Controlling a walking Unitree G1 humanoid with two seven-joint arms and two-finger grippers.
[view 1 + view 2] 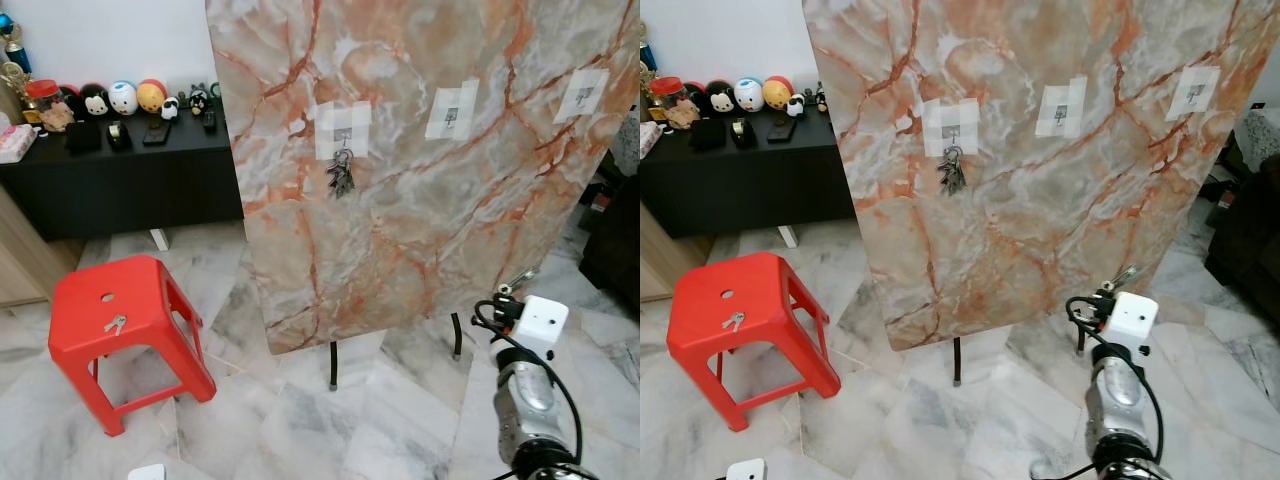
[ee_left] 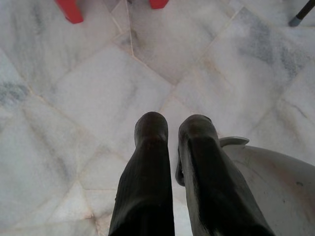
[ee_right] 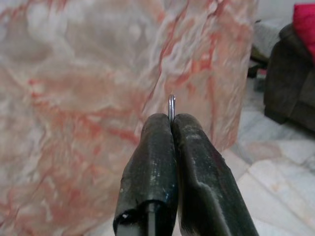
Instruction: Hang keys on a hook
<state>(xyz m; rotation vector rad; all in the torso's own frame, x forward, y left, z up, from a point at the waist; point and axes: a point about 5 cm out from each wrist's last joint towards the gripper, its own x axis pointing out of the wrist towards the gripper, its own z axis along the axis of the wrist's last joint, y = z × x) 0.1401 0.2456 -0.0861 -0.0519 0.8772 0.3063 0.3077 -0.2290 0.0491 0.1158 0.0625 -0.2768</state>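
Right pincer (image 3: 171, 123) raised toward the marble board (image 1: 430, 200), pinching what seems a key ring (image 3: 171, 105); left pincer (image 2: 173, 128) slightly parted, empty.

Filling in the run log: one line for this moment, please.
right end effector: shut on key | left end effector: idle | keys: on left hook | stool: key on top
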